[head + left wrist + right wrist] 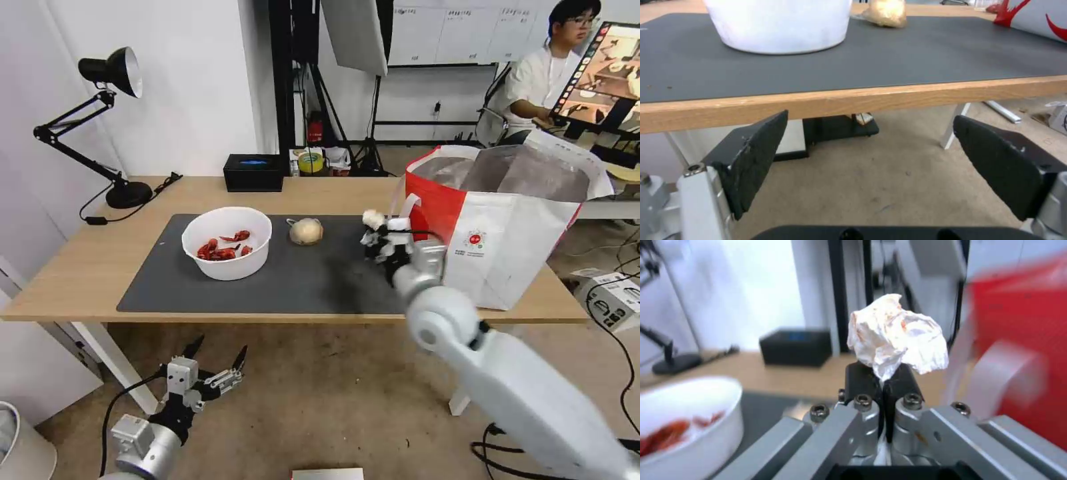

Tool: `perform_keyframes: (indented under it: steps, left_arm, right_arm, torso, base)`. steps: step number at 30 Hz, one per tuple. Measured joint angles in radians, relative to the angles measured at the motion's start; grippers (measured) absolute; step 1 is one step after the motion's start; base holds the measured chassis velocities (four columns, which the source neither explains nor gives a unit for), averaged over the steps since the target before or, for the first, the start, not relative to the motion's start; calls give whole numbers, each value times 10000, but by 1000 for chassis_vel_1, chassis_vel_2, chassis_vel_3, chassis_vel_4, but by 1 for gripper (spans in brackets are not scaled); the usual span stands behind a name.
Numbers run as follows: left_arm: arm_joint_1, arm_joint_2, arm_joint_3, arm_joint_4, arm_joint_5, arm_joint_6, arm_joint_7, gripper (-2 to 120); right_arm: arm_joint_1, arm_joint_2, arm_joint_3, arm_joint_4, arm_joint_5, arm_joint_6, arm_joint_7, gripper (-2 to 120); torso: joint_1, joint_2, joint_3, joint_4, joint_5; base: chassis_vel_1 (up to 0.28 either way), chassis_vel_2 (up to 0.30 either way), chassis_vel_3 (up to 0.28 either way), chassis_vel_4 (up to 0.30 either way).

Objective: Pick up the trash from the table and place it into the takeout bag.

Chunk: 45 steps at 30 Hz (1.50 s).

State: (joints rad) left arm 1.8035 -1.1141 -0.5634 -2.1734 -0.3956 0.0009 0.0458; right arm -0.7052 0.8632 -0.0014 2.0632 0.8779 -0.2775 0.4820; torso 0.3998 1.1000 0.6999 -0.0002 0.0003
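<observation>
Right gripper (884, 381) clamps crumpled tissue (898, 335) beside blurred takeout bag (513, 227); left gripper (217, 357), fingers apart, hangs below table edge (853, 101)

Black desk lamp (107, 127) at far left corner, arm angled, cord trailing beside base. Black rectangular box (253, 173) at far edge, mid (blue patch on top). Tape roll (311, 162) behind it. White cardboard box (617, 298) on floor, right.
</observation>
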Motion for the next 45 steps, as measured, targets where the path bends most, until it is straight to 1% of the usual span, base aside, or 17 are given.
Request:
perform_keyframes:
  steps: [3,4,7,8,10,12,15,24,30,32,34,35,36,40,41,44,45]
  left_arm:
    - [-52,-5,65,-23,12,9,-4,100]
    - [-52,-5,65,-23,12,9,-4,100]
    - [-135,1,138,-15,11,28,-4,100]
    - [-135,1,138,-15,11,28,-4,100]
    - [-160,4,190,-5,6,38,-7,100]
    - [-162,6,201,-9,1,43,-7,100]
    - [-176,44,279,-149,-41,92,-10,100]
    - [-198,100,315,-280,-56,107,-15,100]
    - [-163,107,342,-300,-66,107,-15,100]
    - [-168,106,358,-301,-67,109,-15,100]
    - [-175,101,385,-299,-67,111,-16,100]
    - [-175,99,386,-297,-66,111,-15,100]
    - [-175,99,386,-297,-66,111,-15,100]
    - [-171,87,354,-299,-76,112,-15,100]
    - [-171,87,354,-299,-76,112,-15,100]
    - [-180,87,308,-334,-111,111,-14,100]
    - [-180,87,308,-334,-111,111,-14,100]
  right_arm:
    - [436,-730,686,194,337,292,-459,0]
    - [436,-730,686,194,337,292,-459,0]
    - [918,-1301,1168,-163,129,876,-1118,0]
    - [918,-1301,1168,-163,129,876,-1118,0]
    - [1204,-1593,1401,-567,-121,1201,-1430,0]
    - [1245,-1637,1433,-621,-123,1223,-1443,0]
    - [1405,-1961,1681,-1108,-124,1278,-1469,0]
    - [1170,-2050,1809,-1633,-208,1334,-1376,0]
    - [841,-2094,1941,-1824,-438,1074,-1121,0]
    - [794,-2102,1983,-1825,-485,941,-1098,3]
    - [688,-2110,2046,-1826,-574,808,-1055,14]
    - [652,-2112,2066,-1821,-591,780,-1045,18]
    - [652,-2112,2066,-1821,-591,780,-1045,18]
    - [458,-2136,2116,-1737,-925,552,-1010,37]
    - [458,-2136,2116,-1737,-925,552,-1010,37]
    - [361,-2143,2154,-1691,-1023,485,-1010,51]
    - [361,-2143,2154,-1691,-1023,485,-1010,51]
  torso:
    - [1,0,1,2,-1]
    - [1,0,1,2,-1]
    - [0,0,0,0,-1]
    - [0,0,0,0,-1]
    - [2,0,1,1,-1]
    - [2,0,1,1,-1]
    - [2,0,1,1,-2]
    - [2,0,1,2,-2]
    - [2,0,1,2,-2]
    - [1,0,1,2,-3]
    - [2,0,1,2,-3]
    - [2,0,1,2,-3]
    - [2,0,1,2,-3]
    - [2,0,1,2,-3]
    - [2,0,1,2,-3]
    - [2,0,1,2,-3]
    - [2,0,1,2,-3]
  base:
    - [0,0,0,0]
    - [0,0,0,0]
    - [0,0,0,0]
    - [0,0,0,0]
    - [0,0,0,0]
    - [0,0,0,0]
    - [0,0,0,0]
    - [0,0,0,0]
    - [0,0,0,0]
    - [0,0,0,0]
    - [0,0,0,0]
    - [0,0,0,0]
    - [0,0,0,0]
    - [0,0,0,0]
    - [0,0,0,0]
    - [0,0,0,0]
    - [0,0,0,0]
